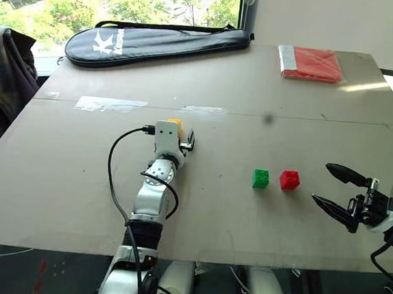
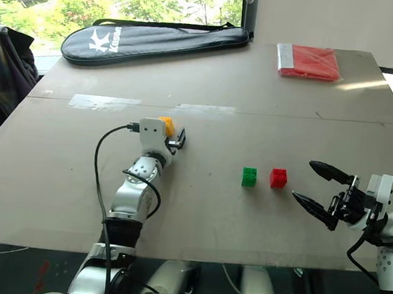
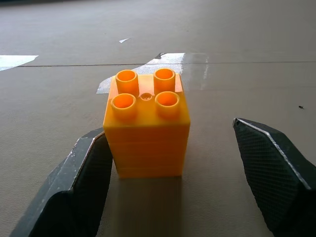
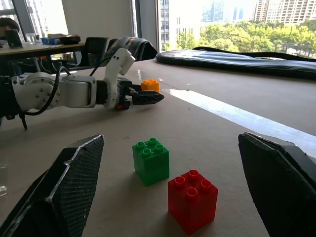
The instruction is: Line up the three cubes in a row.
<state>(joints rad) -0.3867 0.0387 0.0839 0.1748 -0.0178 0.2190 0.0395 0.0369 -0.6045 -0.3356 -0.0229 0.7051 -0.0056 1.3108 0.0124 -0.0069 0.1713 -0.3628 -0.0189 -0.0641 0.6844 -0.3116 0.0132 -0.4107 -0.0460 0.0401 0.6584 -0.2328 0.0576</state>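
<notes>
- Right gripper (image 1: 335,193), at 4 o'clock on the table (image 1: 256,90), gapes wide and empty, aimed at the red cube (image 1: 289,180).
- Green cube (image 1: 260,179) sits just beside the red one, at its 9 o'clock.
- Left gripper (image 3: 173,168) stands open around the yellow cube (image 3: 146,129), one finger (image 3: 84,182) touching it; cube stands on the table.

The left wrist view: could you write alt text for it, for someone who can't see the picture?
A yellow cube with four studs on top stands on a brown table, between the two open black fingers of the left gripper. One finger is close against its side; the other stands well clear. Behind the cube, a shiny strip of clear tape lies on the table.
</notes>
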